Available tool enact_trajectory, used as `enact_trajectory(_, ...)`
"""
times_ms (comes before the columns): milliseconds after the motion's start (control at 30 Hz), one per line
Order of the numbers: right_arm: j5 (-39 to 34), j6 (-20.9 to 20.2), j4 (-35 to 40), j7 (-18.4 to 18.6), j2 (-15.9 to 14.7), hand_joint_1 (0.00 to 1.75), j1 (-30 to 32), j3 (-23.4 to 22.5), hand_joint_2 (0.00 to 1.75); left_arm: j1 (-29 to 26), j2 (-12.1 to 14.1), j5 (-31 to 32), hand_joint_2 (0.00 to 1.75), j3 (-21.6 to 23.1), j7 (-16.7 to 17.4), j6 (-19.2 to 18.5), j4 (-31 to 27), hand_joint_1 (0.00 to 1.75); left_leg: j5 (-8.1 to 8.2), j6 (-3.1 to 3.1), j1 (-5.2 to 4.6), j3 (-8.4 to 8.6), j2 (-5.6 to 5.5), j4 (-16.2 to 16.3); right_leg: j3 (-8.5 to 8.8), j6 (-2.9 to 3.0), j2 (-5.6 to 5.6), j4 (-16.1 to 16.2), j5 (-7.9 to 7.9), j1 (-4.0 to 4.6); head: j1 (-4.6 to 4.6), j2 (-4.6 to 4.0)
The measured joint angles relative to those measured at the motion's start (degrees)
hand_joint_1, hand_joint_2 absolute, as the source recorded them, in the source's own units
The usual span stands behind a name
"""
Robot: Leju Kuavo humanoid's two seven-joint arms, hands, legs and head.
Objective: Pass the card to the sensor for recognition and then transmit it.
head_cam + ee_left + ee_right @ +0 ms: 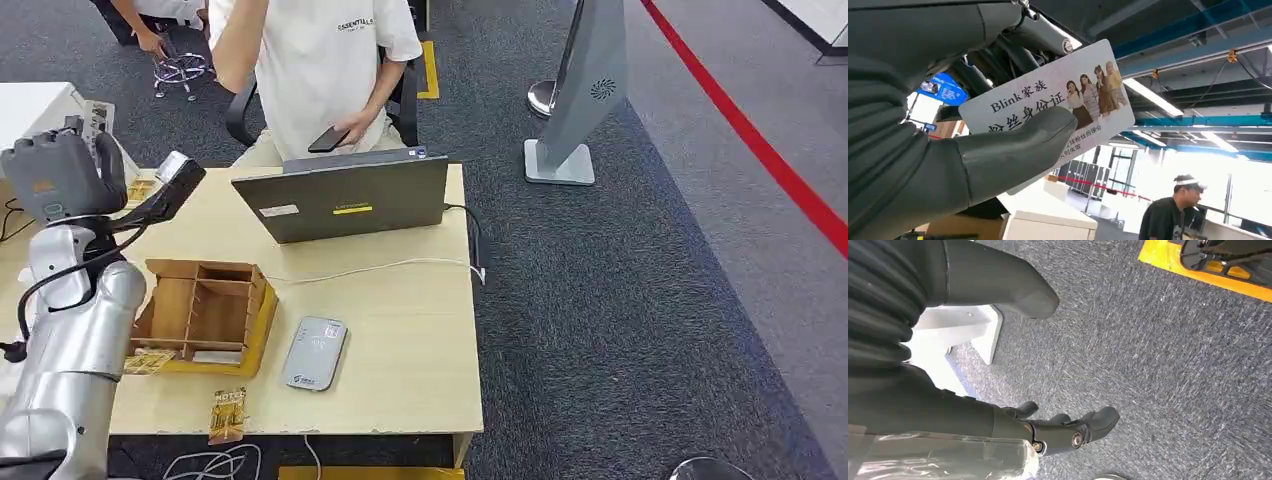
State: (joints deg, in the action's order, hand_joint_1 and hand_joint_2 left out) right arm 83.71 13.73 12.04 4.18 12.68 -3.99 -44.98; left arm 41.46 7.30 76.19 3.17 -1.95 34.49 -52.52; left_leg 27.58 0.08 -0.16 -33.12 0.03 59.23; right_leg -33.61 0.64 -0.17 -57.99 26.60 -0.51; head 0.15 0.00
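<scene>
The left hand [998,125] pinches the white printed card [1058,95], raised at the far left, well apart from the grey flat sensor [315,352]; it could slip from that thumb grip during the swing. Right hand [1048,430] hangs, fingers apart.

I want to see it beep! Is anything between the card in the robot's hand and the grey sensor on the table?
Nothing visible blocks it. The left hand holds the white photo card raised; the wooden divider box sits beside the flat grey sensor.

Card [1048,105] text partly behind thumb [1013,150]
</scene>
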Motion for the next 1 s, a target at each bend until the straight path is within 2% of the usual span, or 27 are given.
enact_trajectory(133,-0.4,0.2,0.0,0.6,0.0,0.0,0.0,0.0,1.75,-4.4,-1.9,-1.4,1.75,1.9,-1.1,0.4,-6.3,1.75,0.01,0.01,-0.03,-0.02,-0.01,0.0,0.0,-0.01,-0.01,0.0,0.01,-0.02,0.0,0.0)
enact_trajectory(200,-0.8,0.5,0.0,1.0,0.0,0.0,0.0,0.0,1.75,-8.1,-3.4,-1.6,1.75,3.9,-1.2,0.5,-11.8,1.75,0.04,0.03,-0.08,-0.03,-0.01,0.0,0.0,-0.02,-0.01,0.0,0.01,-0.05,0.0,0.0)
enact_trajectory(367,-2.0,1.2,0.0,1.2,0.0,0.0,0.0,-0.6,1.75,-16.4,-6.1,-0.9,1.75,10.6,-1.2,0.7,-24.7,1.75,0.11,0.11,-0.15,-0.06,-0.01,0.0,-0.01,-0.05,-0.01,0.1,0.03,-0.11,0.0,0.0)
enact_trajectory(500,-2.7,1.8,0.0,1.7,0.0,0.0,0.0,-1.3,1.75,-21.9,-7.2,0.0,1.75,16.9,-0.7,0.8,-31.3,1.75,0.14,0.16,-0.16,-0.06,-0.01,0.0,-0.01,-0.09,-0.02,0.1,0.06,-0.12,0.02,0.0)
enact_trajectory(600,-2.9,1.9,0.0,1.8,0.0,0.0,0.0,-1.7,1.75,-24.1,-7.6,0.1,1.75,19.7,-0.6,0.9,-34.2,1.75,0.14,0.17,-0.16,-0.06,-0.01,0.0,-0.01,-0.09,-0.02,0.1,0.05,-0.12,0.02,0.0)
enact_trajectory(733,-3.0,1.9,0.0,1.8,0.0,0.0,0.0,-2.1,1.75,-25.3,-7.6,0.1,1.75,21.2,-0.5,0.9,-36.1,1.75,0.13,0.16,-0.15,-0.04,0.0,0.0,-0.01,-0.09,-0.02,0.1,0.05,-0.12,0.0,0.0)
enact_trajectory(1000,-3.6,2.1,0.0,1.9,0.0,0.0,0.0,-2.6,1.75,-26.9,-7.6,-1.3,1.75,23.6,-0.6,-0.2,-37.2,1.75,0.11,0.18,-0.15,-0.05,0.0,0.0,-0.01,-0.09,-0.03,0.1,0.05,-0.11,0.02,0.0)
